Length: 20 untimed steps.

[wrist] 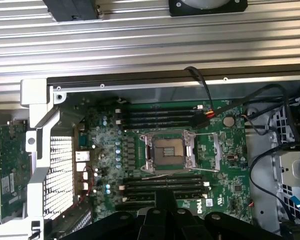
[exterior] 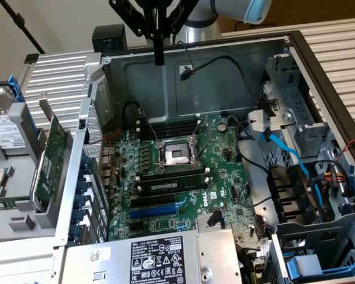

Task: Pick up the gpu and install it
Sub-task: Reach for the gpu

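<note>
1. At the exterior view's far left, a hard drive [exterior: 1, 133] with a white label lies in a grey holder.
2. Just right of it, the gpu [exterior: 52, 155] stands on edge and tilted, outside the case's rear wall. It is a short green card with a thin silver bracket at its upper end. The wrist view gives the gpu [wrist: 12, 167] face-on, speckled with small parts.
3. A perforated grille [wrist: 57, 172] of pale metal lies between the card and the motherboard.
4. The motherboard [exterior: 183, 177] lies flat in the open case, glossy green and crowded. A square silver CPU socket [exterior: 174, 155] sits between rows of long dark memory sticks [exterior: 168, 125].
5. The hand [exterior: 159, 58] hangs high by the case's far wall. Its black fingers are pressed together on nothing, well apart from the gpu. In the wrist view the hand [wrist: 165, 197] is a cluster of black shapes over the nearer memory rows.
6. The exterior view also takes in a grey power supply [exterior: 160, 257] with a black label. Towards that view's right are flat blue cables [exterior: 287, 148].
7. The wrist view adds a ribbed metal sheet [wrist: 140, 45] beyond the case.
</note>
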Each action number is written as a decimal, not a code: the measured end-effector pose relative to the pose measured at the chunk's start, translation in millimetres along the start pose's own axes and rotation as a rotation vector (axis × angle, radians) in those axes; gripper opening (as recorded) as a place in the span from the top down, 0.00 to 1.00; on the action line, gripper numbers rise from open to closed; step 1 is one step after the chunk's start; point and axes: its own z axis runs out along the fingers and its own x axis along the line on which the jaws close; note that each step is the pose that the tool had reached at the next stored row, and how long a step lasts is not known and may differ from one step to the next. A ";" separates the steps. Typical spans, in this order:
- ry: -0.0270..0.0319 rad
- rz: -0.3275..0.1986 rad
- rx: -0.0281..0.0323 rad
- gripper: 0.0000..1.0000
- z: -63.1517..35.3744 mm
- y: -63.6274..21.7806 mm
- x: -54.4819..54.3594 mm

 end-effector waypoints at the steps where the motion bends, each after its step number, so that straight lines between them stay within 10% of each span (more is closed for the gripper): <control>1: 0.0000 0.000 -0.0001 0.89 0.0 0.0 0.0; 11: 0.0029 0.000 0.0002 0.89 0.0 0.0 0.0; 20: 0.0300 0.003 0.0022 0.89 0.0 0.0 0.1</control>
